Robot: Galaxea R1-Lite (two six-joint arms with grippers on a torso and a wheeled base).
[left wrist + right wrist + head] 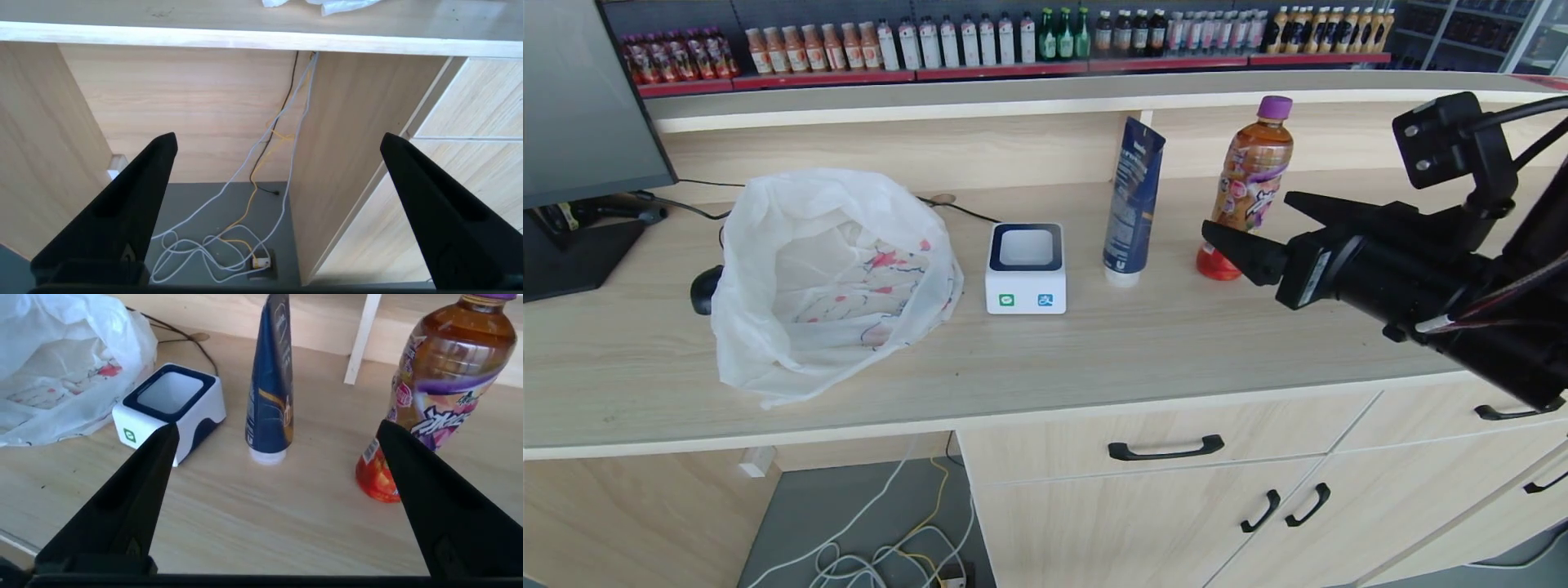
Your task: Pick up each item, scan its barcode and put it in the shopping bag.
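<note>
On counter [1094,351], tube [1133,204] & bottle [1250,188] stand upright right of scanner [1025,268]; bag [825,278] gapes open left of it. R gripper [1245,214] wide, empty, beside bottle. L gripper [278,139] wide, low at about counter height. I reckon 1st pick: next, square up, close w/o tipping.

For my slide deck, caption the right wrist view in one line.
Right gripper, jaws open, facing an upright blue tube standing between the scanner and the drink bottle.
</note>
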